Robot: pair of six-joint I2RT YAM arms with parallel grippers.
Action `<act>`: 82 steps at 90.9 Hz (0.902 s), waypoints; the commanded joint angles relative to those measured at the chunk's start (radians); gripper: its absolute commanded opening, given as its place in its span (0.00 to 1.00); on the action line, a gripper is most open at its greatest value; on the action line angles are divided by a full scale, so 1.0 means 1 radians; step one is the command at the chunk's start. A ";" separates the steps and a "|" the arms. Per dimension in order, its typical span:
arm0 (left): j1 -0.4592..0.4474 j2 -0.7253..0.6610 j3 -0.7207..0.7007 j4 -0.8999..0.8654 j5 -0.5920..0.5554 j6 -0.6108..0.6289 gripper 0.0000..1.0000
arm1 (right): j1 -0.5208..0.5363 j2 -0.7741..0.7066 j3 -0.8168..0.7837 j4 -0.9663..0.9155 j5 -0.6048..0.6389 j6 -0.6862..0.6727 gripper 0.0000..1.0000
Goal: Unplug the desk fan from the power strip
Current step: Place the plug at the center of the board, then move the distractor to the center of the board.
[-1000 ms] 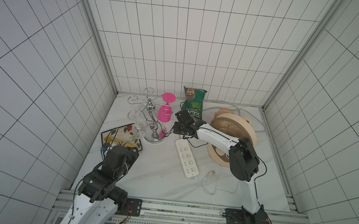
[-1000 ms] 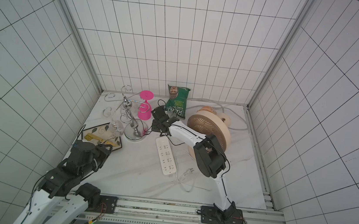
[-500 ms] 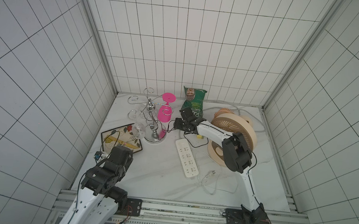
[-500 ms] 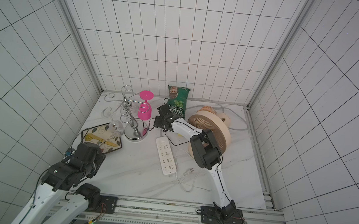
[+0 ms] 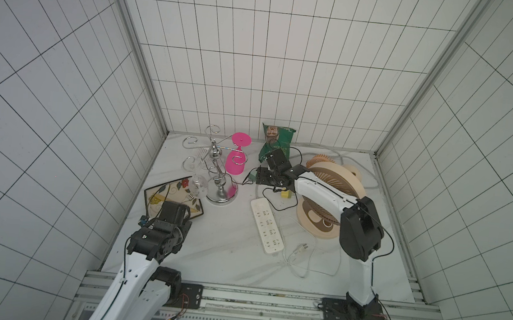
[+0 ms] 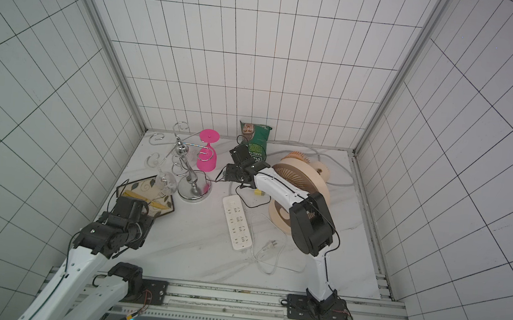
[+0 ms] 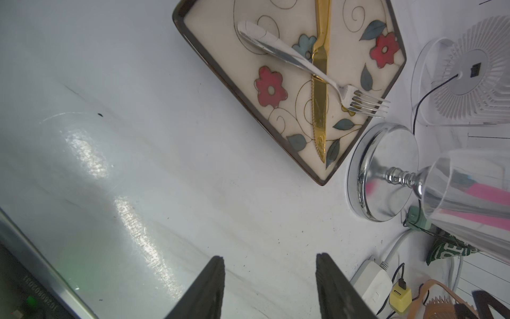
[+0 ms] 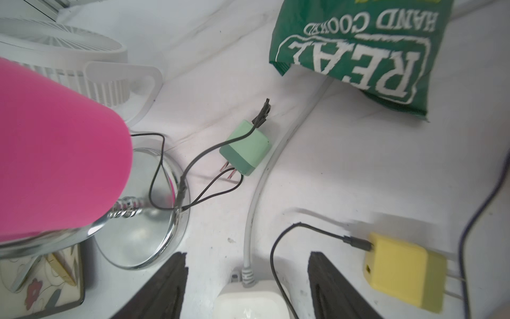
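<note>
Evidently empty, the right end effector (image 8: 247, 262) hangs with its jaws spread wide over the cabled end of the power strip (image 8: 249, 302), low in the right wrist frame. Just beyond lie a green adapter (image 8: 245, 147) and, at lower right, a yellow adapter (image 8: 400, 265), both showing bare prongs that no top view resolves. In both top views the strip sits at centre with no plug seen in its sockets. A white plug (image 5: 302, 246) lies loose by its near end, its thin cord looping back toward the desk fan (image 5: 339, 177), right of centre. The unplugging looks done; the next move is probably to draw the arm clear without snagging cords. The left end effector (image 7: 269, 265), partly open and holding nothing, hovers over bare desk (image 7: 138, 138).
</note>
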 commanded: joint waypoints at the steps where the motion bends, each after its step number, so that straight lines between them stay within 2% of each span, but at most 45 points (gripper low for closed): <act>1: 0.041 0.026 -0.057 0.140 0.084 0.009 0.55 | 0.059 -0.109 -0.090 -0.038 0.053 -0.029 0.72; 23: 0.124 0.183 -0.155 0.495 0.214 0.057 0.51 | 0.158 -0.324 -0.278 -0.061 0.148 -0.037 0.71; 42: 0.185 0.342 -0.170 0.629 0.256 0.102 0.49 | 0.173 -0.519 -0.420 -0.120 0.225 -0.005 0.71; 59: 0.296 0.434 -0.180 0.714 0.325 0.164 0.48 | 0.150 -0.669 -0.419 -0.335 0.410 -0.013 0.70; 82: 0.389 0.591 -0.123 0.792 0.365 0.272 0.48 | 0.066 -0.826 -0.380 -0.496 0.470 -0.048 0.69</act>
